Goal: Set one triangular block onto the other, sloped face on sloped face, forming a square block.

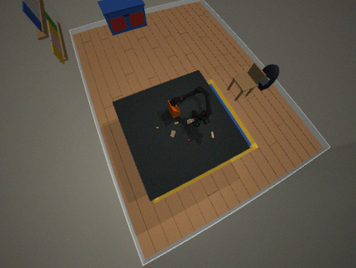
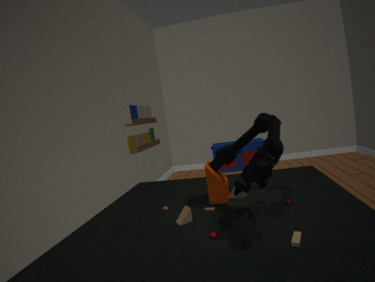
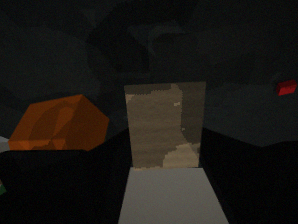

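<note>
My gripper (image 2: 237,188) (image 3: 162,131) is shut on a triangular block (image 1: 190,120) (image 2: 240,194) (image 3: 162,117), which is pale tan and held above the dark table. In the wrist view the block's broad tan face shows between the dark fingers. In the exterior view the fingers partly cover it. The other triangular block (image 1: 172,133) (image 2: 184,215) rests on the table, apart from the gripper, and looks like a pale wedge with a slanting left side. It is not in the wrist view.
An orange stand (image 1: 174,110) (image 2: 218,187) (image 3: 60,125) is at the arm's base end. A small tan bar (image 1: 176,123) (image 2: 209,208) lies near it. A tan rectangular block (image 1: 212,135) (image 2: 296,239), a red cube (image 1: 189,140) (image 2: 214,235), another red cube (image 2: 289,202) and a small orange piece (image 1: 157,127) (image 2: 165,208) lie around.
</note>
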Available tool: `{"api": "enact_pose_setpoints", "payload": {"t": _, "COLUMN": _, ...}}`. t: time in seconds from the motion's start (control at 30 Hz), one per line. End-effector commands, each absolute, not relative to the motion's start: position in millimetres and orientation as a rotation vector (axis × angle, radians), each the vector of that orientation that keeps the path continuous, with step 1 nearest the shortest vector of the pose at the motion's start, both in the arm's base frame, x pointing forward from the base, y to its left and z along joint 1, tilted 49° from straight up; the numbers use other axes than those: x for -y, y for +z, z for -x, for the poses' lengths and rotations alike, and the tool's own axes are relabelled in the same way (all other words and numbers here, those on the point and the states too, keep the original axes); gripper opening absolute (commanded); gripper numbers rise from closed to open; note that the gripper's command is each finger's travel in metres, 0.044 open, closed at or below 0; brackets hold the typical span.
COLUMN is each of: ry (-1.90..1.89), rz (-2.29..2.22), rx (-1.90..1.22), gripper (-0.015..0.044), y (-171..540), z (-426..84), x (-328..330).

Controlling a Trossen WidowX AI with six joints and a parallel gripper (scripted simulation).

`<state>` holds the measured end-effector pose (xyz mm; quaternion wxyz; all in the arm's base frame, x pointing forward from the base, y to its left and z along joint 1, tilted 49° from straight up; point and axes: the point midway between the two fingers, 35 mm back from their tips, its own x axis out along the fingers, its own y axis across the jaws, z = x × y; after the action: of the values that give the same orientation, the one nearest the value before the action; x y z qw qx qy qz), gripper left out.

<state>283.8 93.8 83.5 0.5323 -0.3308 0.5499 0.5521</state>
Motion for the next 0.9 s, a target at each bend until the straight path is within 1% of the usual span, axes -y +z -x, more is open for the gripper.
{"api": "enact_pose_setpoints", "payload": {"t": 0.0, "ry": 1.414, "rz": 0.795, "rx": -1.196, "gripper": 0.0000, "y": 79, "z": -281, "x": -92}}
{"api": "enact_pose_setpoints", "payload": {"t": 0.43, "ry": 1.610, "rz": 0.869, "rx": -0.764, "gripper": 0.0000, "y": 73, "z": -279, "x": -86}}
{"api": "enact_pose_setpoints", "payload": {"t": 0.87, "ry": 1.656, "rz": 1.004, "rx": -0.288, "gripper": 0.0000, "y": 73, "z": -277, "x": -79}}
